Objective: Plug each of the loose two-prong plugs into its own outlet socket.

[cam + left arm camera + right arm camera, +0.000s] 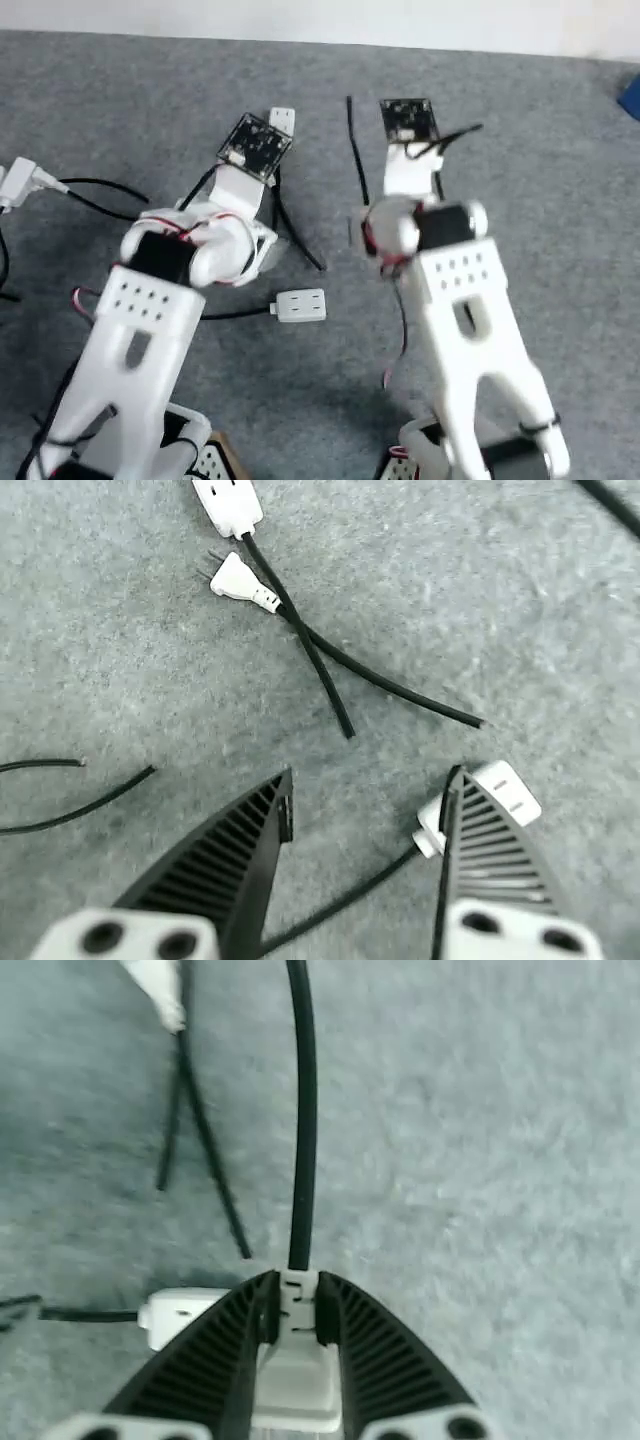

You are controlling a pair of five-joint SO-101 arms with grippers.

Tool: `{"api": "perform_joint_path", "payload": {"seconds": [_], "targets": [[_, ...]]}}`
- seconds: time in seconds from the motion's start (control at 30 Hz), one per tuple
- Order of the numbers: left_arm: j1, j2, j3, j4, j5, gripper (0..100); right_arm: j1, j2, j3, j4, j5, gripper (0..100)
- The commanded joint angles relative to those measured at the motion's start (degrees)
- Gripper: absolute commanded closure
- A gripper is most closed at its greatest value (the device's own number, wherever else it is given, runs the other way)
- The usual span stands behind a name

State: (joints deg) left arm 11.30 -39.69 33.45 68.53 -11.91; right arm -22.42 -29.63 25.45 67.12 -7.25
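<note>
Grey felt-like matting (pixel 540 150) covers the whole table, and black cords lie across it in loose crossings. My right gripper (pixel 297 1285) is closed tight on a white connector (pixel 295 1385), the fingers pinching its body so that its black cord (pixel 303 1110) runs straight out past the tips. I cannot tell whether it carries prongs or slots. I judge this grip is meant to keep the piece rigid and lined up for mating. My left gripper (pixel 368 805) hangs over the mat with its fingers spread wide and nothing between them. A white socket end (pixel 508 792) lies just beside one fingertip, so the wide opening looks suited to straddling it. Beyond the left tips a loose two-prong plug (pixel 236 578) rests flat on the mat with its prongs bare, and its cord crosses another that leads to a second socket (pixel 228 502) close by. Between the arms, on the near side, that same outlet socket (pixel 300 305) by the left fingertip sits with nothing plugged in, so I judge much of the task remains.
</note>
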Motion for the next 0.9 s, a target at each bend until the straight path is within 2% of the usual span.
{"api": "perform_joint_path", "payload": {"seconds": [0.0,0.13,0.27,0.43,0.57,0.87], "targets": [[2.59,-6.11,-2.59,5.98,0.53,75,-2.07,-14.11,11.12,-9.71,-0.79,99.2],[6.20,-11.21,1.89,8.62,0.70,75,-3.38,-22.55,22.81,-18.51,-0.79,99.3],[7.08,-15.25,12.44,4.75,0.79,75,-6.20,-22.90,25.63,-21.05,-2.55,99.3],[7.16,-17.89,21.67,-2.64,0.88,61,-12.09,-22.90,24.48,-21.14,-2.37,99.3],[7.25,-18.33,22.20,-3.96,0.88,50,-13.05,-22.90,24.31,-20.97,-2.37,99.3],[7.16,-18.42,22.20,-5.71,0.88,50,-13.14,-22.81,24.04,-20.88,-2.55,99.3]]}}
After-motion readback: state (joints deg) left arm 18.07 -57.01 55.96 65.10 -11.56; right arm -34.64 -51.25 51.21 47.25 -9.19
